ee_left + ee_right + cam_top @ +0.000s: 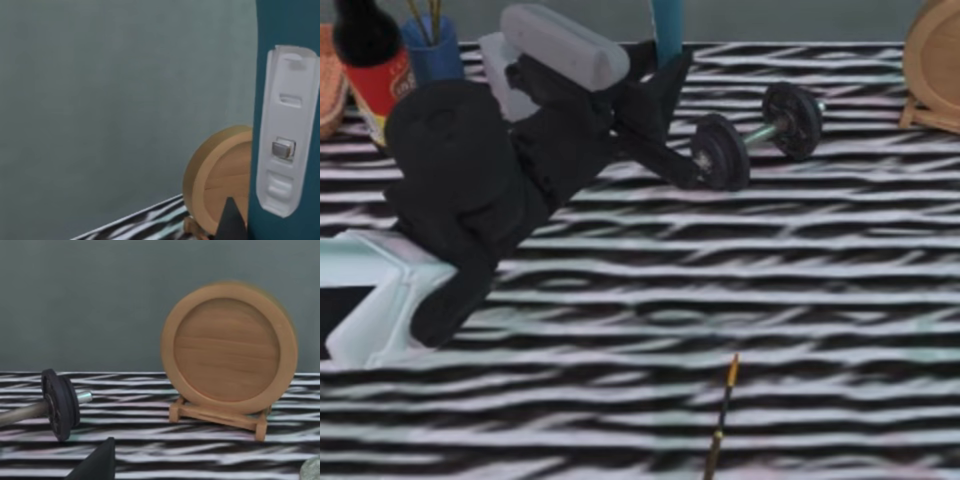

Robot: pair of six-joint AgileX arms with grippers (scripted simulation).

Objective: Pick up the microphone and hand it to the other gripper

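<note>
Left claw [665,75] of mine is clamped on the microphone [668,28] near the surface's far edge, teal handle upright beside the dumbbell [755,135]; I cannot tell the right claw's state.

We count one microphone [668,28], one dumbbell [756,135], one paintbrush [722,415], one bottle [372,60], one blue pen cup [432,52], one round wooden stand [932,68].

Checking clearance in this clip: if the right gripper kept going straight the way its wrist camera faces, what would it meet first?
Probably the round wooden disc on its stand, upright almost dead ahead. The dumbbell lies off to one side of that line. Depth is uncertain, and the right gripper shows only one fingertip.
</note>
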